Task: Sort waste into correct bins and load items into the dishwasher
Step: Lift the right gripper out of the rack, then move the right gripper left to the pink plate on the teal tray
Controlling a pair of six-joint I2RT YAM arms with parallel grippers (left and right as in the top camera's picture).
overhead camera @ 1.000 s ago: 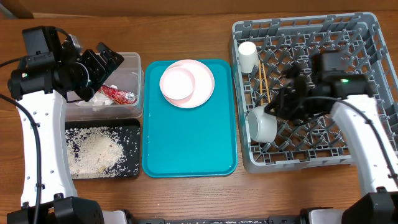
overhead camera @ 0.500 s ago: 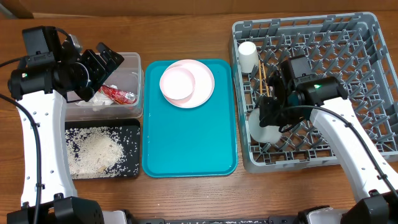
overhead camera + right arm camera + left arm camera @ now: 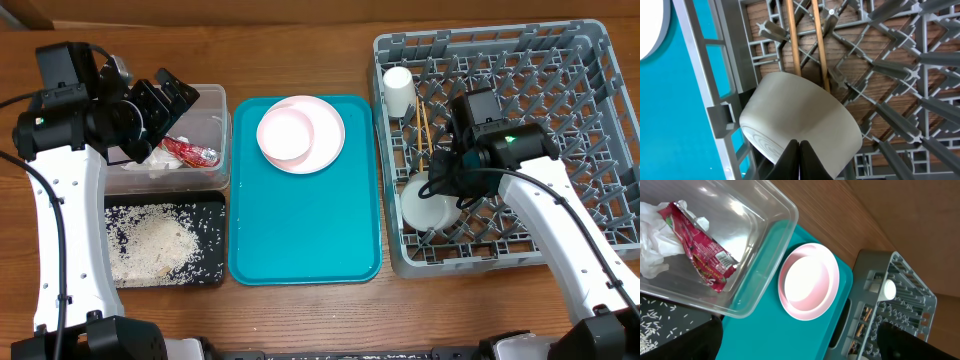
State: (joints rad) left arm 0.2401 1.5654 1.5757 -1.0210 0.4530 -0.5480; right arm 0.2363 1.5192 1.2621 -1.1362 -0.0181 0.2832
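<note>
With its fingers pressed together, the right gripper [image 3: 799, 156] sits in front of a pale bowl [image 3: 800, 120] tipped on its side in the grey rack [image 3: 890, 75], with two chopsticks [image 3: 794, 40] running behind the bowl and a teal tray [image 3: 675, 110] just beside the rack.

The right tool [image 3: 799, 146] has swung over the pale bowl [image 3: 805, 117].

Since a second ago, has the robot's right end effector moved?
Yes. The right end effector has shifted across the grey dish rack.
</note>
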